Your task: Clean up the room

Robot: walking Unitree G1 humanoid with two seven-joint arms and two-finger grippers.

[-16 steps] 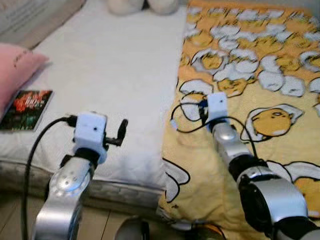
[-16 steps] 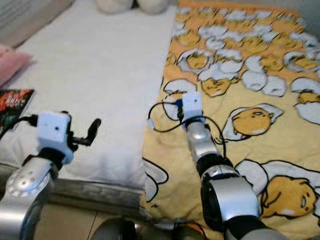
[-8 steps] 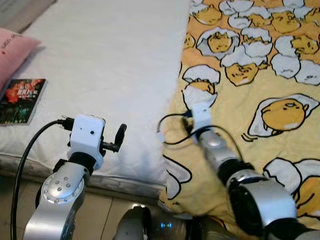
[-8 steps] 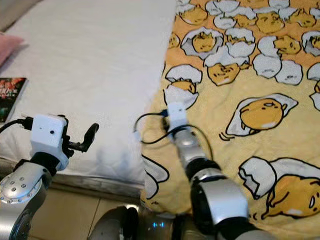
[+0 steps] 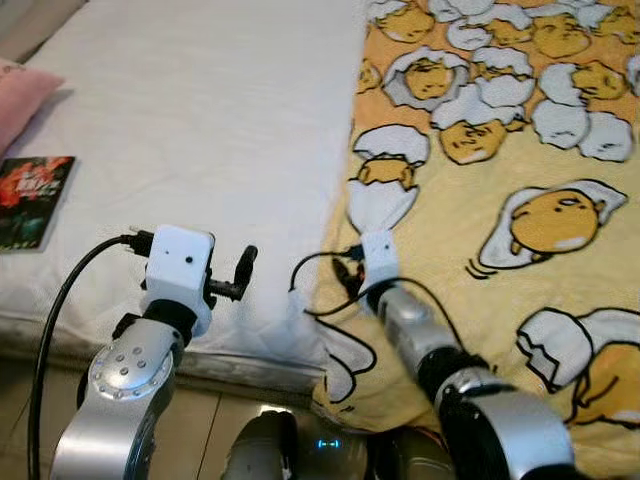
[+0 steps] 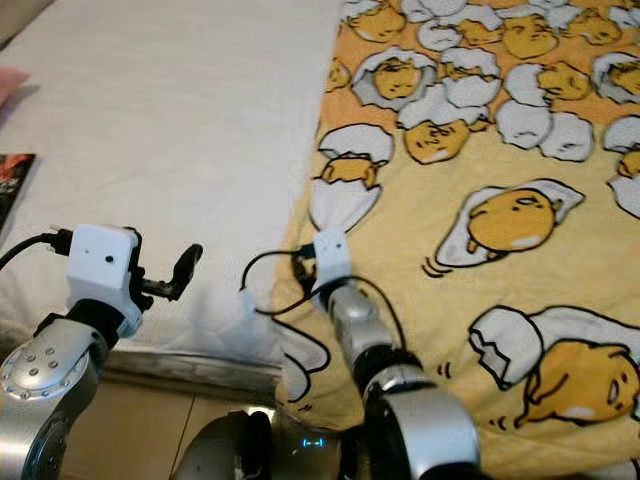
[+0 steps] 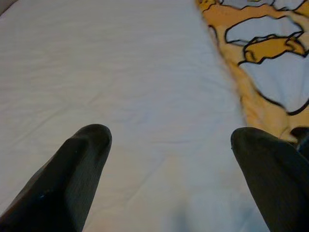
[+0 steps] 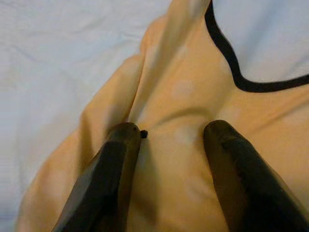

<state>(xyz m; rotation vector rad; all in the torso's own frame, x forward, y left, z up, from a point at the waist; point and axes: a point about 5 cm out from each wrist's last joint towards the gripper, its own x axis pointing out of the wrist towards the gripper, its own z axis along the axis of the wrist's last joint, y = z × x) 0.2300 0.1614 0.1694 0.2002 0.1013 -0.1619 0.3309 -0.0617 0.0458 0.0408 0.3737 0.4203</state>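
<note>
Bed tidy, early stage by my read. The yellow egg-print blanket (image 5: 500, 200) covers the half of the bed on my right; its long edge runs up the middle, and the white sheet (image 5: 200, 130) lies bare on my left half.

My right gripper (image 8: 169, 140) is down on the blanket near the bed's front edge, just inside the blanket's border. In the right wrist view its fingers are parted, tips pressed into the yellow fabric with a small ridge of cloth between them. Not clenched yet, so I judge nothing is held.

My left gripper (image 7: 169, 140) hangs over the white sheet by the front edge, fingers wide apart, holding nothing.

Left to do, as I judge it:
- close on the blanket edge and draw it across the bare sheet, or fold it
- deal with the book (image 5: 32, 200) lying flat on the sheet at far left, just beside the pink pillow (image 5: 22, 95)

Nothing I can see counts as finished yet.
</note>
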